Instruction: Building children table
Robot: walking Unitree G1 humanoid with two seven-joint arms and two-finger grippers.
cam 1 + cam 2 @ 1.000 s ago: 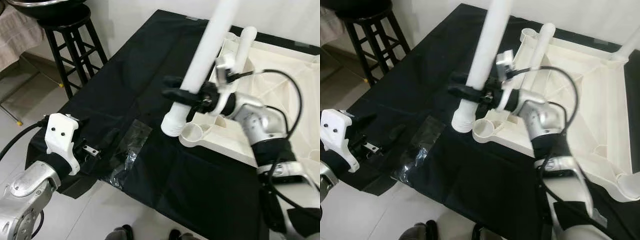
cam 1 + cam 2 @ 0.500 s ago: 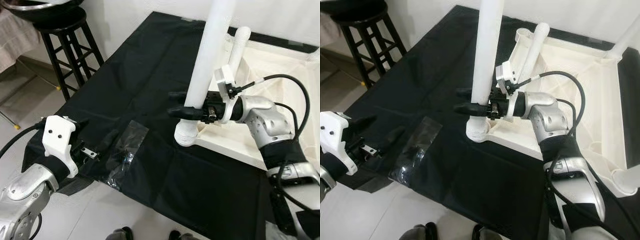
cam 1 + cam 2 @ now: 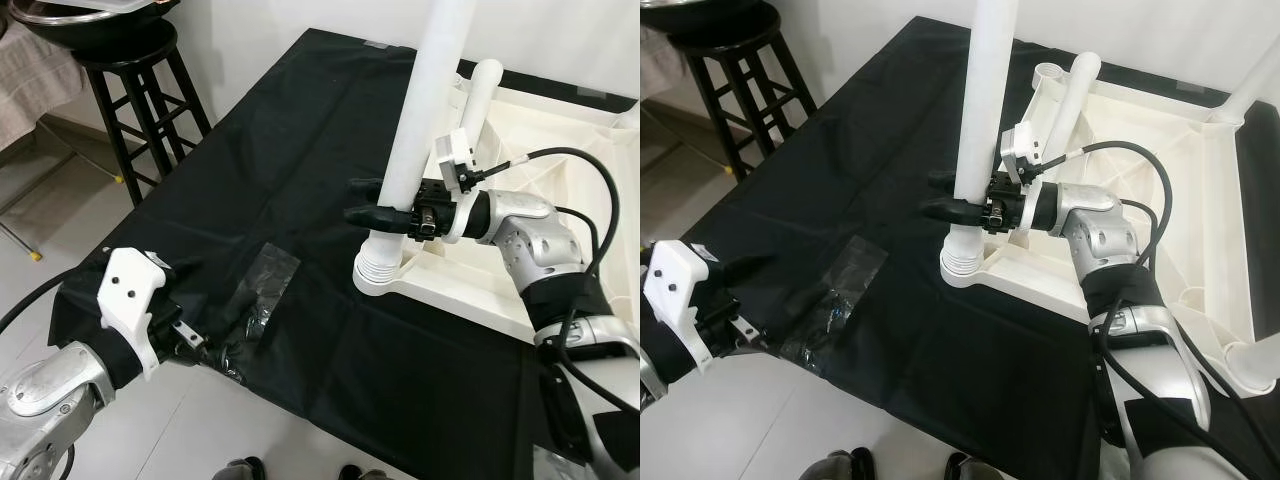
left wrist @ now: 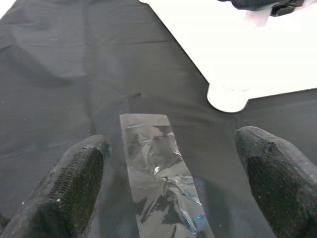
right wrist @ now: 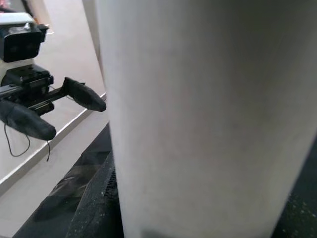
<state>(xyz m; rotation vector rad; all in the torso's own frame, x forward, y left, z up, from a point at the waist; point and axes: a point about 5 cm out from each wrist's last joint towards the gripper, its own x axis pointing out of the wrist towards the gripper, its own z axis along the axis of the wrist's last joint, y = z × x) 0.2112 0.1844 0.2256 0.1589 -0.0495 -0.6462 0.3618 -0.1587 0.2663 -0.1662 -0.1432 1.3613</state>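
Take the upturned tabletop (image 3: 560,170) as your landmark: it lies on the cloth (image 3: 250,180), which spreads out to its left and in front. At its near left corner a table leg (image 3: 425,130) stands upright in the socket, with the right gripper (image 3: 362,201) clamped around it low down. Behind that, another leg (image 3: 478,95) lies loose on the tabletop. Left of the tabletop a plastic bag (image 3: 262,290) lies on the cloth, the left gripper (image 3: 205,350) just before it. You'll see a stool (image 3: 140,80) far left, beyond the cloth.
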